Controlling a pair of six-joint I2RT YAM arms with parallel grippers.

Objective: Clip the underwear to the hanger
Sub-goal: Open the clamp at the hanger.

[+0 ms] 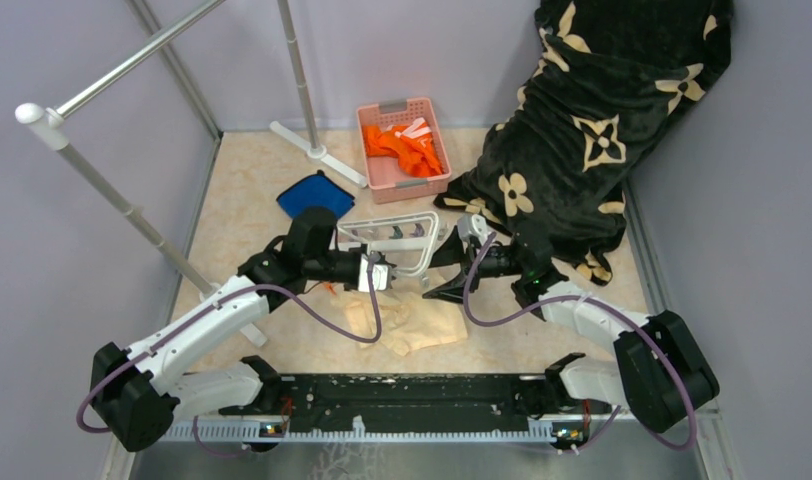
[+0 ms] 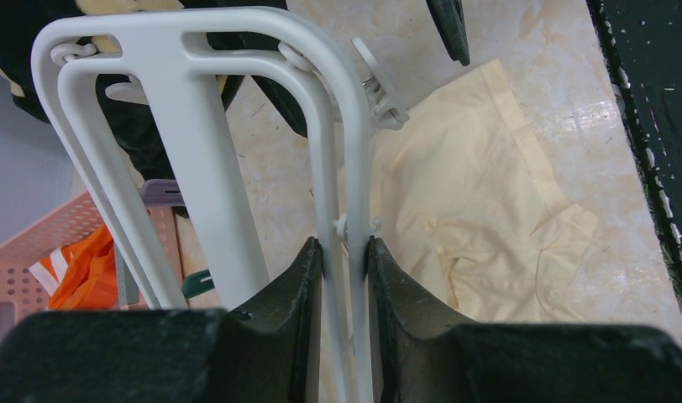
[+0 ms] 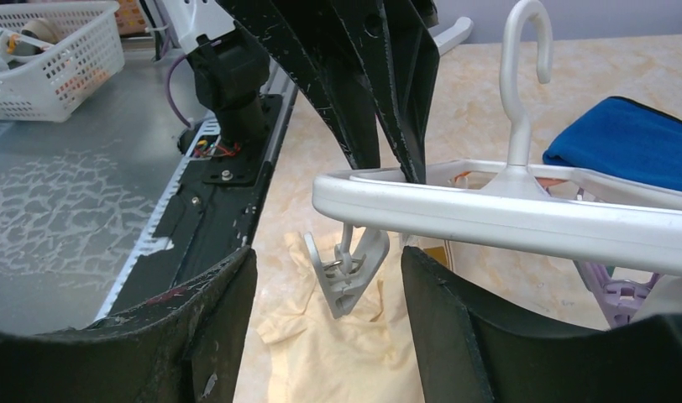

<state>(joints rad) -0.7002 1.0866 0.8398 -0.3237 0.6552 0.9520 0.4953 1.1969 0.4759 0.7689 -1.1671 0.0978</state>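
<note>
The white hanger (image 1: 397, 235) is held level above the table, and my left gripper (image 1: 377, 272) is shut on two of its thin bars (image 2: 346, 248). The peach underwear (image 1: 407, 320) lies flat on the table below it (image 2: 480, 210). My right gripper (image 1: 452, 268) stands open at the hanger's near edge. In the right wrist view a white clip (image 3: 348, 277) dangles from the frame bar (image 3: 506, 214) between the spread fingers (image 3: 329, 260), touching neither, with the underwear (image 3: 346, 353) beneath it. The hanger's hook (image 3: 522, 50) points up.
A pink basket (image 1: 378, 160) of orange clothes stands at the back. A blue folded cloth (image 1: 315, 193) lies left of the hanger. A black floral blanket (image 1: 602, 120) fills the back right. The grey rack pole (image 1: 132, 215) and its base (image 1: 317, 152) stand at the left.
</note>
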